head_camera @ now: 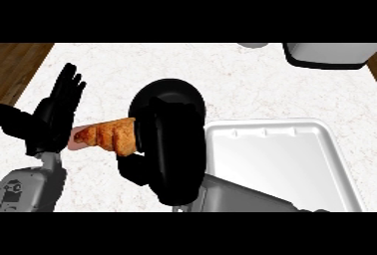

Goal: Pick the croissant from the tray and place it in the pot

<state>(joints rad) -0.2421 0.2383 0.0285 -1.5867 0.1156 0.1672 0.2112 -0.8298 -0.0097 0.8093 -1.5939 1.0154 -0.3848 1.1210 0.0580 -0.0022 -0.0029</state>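
The croissant (112, 135) is no longer on the tray (280, 164). The right robot hand (158, 164) holds it, with the fingers curled round its right end, and its left end sticks out toward 9 o'clock. So the long axis of the croissant lies nearly level across the view, from 9 to 3 o'clock, a little higher at the right end.

The pot (168, 102) is a black round shape, and much of it is hidden by the same dark hand and forearm. From the croissant, the open mouth of the pot lies toward about 1 o'clock and very near. The held end seems to be at the left rim of the pot or just over it, but black lies on black there and I cannot tell whether they touch.

The white tray stands on the table (221, 69) at 3 o'clock from the hand, just beside the pot, and nothing lies in it.

The left robot hand (55, 114) rests open at 9 o'clock from the croissant, fingers up, holding nothing. Its palm is just beside the free tip.

In my judgement, the next move needs a short shift of the right hand toward 1 to 2 o'clock, so that the whole croissant hangs over the mouth. Because the free end points away from the pot, releasing here may leave it across the rim.
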